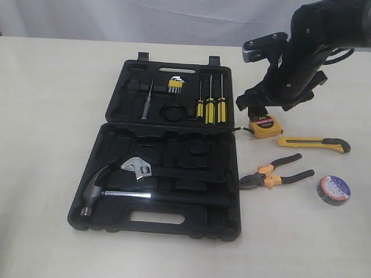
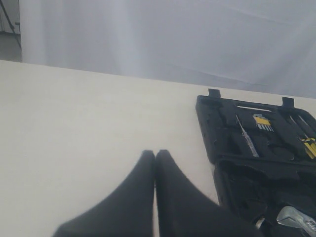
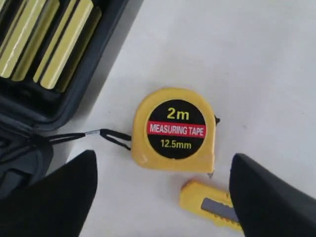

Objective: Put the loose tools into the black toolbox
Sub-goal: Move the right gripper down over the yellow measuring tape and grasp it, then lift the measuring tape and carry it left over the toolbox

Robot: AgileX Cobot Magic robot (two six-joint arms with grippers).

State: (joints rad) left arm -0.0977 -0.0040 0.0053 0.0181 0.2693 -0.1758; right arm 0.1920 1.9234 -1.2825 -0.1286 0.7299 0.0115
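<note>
The black toolbox lies open on the table, lid flat at the back. To its right sit the yellow tape measure, the yellow-black utility knife, the orange-handled pliers and the black tape roll. My right gripper hovers over the tape measure. In the right wrist view this gripper is open, its fingers wide apart, the measure just beyond them and the knife's end beside it. My left gripper is shut and empty over bare table left of the toolbox.
In the box's base lie a steel hammer and an adjustable wrench. The lid holds three yellow-black screwdrivers, a hex key set and a thin driver. A pale curtain hangs behind the table.
</note>
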